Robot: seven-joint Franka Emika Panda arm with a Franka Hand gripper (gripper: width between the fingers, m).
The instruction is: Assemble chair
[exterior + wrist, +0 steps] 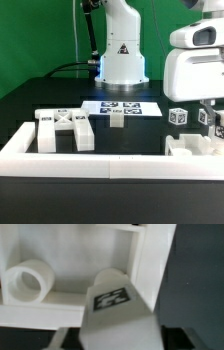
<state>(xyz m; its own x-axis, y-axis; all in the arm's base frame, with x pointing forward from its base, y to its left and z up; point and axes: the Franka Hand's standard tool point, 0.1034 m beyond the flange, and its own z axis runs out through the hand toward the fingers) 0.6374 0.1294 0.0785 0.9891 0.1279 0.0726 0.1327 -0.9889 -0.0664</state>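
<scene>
Claw (212, 116) over white chair parts; whether it clamps anything I cannot tell.
Close to it, a narrow white plastic chair piece (112, 308) bears a black-and-white square tag, beside a white part with a round hole (28, 280); the white X-braced back panel (64, 128) lies well apart on the black tabletop (30, 105).

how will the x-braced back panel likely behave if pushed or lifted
The X-braced back panel looks like thick moulded plastic, so probably stiff. It seems to lie flat on the table, so a push would likely slide it, not tip or roll it. Open gaps suggest it is fairly light.
</scene>
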